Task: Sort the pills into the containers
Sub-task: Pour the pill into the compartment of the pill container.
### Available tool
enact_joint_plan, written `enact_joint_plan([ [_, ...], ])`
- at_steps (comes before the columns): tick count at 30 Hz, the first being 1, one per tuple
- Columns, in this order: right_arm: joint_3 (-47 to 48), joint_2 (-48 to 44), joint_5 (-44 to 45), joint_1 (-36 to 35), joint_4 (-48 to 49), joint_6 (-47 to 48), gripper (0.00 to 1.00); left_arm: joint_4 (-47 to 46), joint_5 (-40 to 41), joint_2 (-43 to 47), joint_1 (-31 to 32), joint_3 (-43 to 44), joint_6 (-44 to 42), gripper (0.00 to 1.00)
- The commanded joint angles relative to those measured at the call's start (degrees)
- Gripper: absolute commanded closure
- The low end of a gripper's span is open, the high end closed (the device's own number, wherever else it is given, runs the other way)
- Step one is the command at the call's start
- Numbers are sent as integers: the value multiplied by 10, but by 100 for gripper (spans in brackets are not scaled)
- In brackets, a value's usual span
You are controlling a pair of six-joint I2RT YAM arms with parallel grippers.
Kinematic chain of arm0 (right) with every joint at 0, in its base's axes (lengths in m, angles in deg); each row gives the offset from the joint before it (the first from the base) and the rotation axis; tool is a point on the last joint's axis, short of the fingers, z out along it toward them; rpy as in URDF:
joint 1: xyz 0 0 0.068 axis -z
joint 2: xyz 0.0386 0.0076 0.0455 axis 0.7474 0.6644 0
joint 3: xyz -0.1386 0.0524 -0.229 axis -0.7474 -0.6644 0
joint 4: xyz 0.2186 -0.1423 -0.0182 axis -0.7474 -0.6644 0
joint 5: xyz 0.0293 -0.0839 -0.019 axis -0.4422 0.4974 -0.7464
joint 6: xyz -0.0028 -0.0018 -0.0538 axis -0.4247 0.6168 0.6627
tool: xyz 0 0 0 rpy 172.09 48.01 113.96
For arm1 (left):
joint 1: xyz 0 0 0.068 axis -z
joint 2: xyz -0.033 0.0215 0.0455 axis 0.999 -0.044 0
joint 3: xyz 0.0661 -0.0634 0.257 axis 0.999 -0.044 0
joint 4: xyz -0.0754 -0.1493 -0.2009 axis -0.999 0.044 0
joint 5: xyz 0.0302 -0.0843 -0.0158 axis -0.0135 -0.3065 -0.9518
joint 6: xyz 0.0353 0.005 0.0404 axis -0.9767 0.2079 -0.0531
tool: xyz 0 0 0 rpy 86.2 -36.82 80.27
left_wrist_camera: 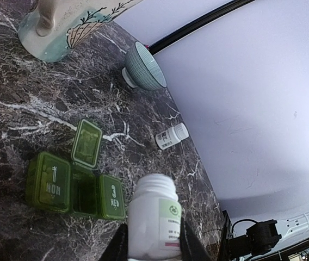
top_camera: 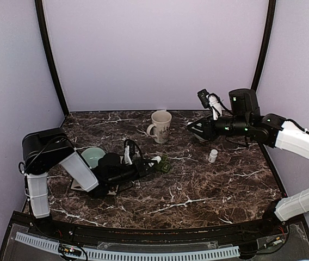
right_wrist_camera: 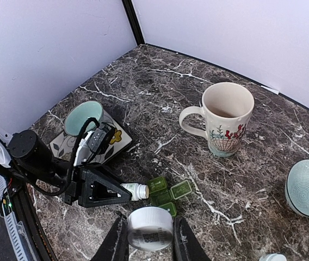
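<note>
Left gripper (left_wrist_camera: pixel 154 243) jaws pinch a white pill bottle (left_wrist_camera: pixel 153 215) near the green pill box (left_wrist_camera: pixel 51 184) at lower left; right gripper (right_wrist_camera: pixel 149 242) jaws pinch the bottle's white cap (right_wrist_camera: pixel 149 227).

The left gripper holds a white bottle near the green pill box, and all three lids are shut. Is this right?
Not quite. The left gripper holds the white bottle near the green pill box, but the middle lid stands open; only the outer two are shut. The left wrist view shows it.
</note>
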Motion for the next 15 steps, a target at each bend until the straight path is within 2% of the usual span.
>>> enact_joint_plan([
  [1, -6, -10, -6, 4, 20, -6, 100, 23, 4, -3, 4, 14, -6, 100],
  [15, -9, -13, -12, 4, 24, -9, 100, 44, 13, -7, 4, 17, -2, 100],
])
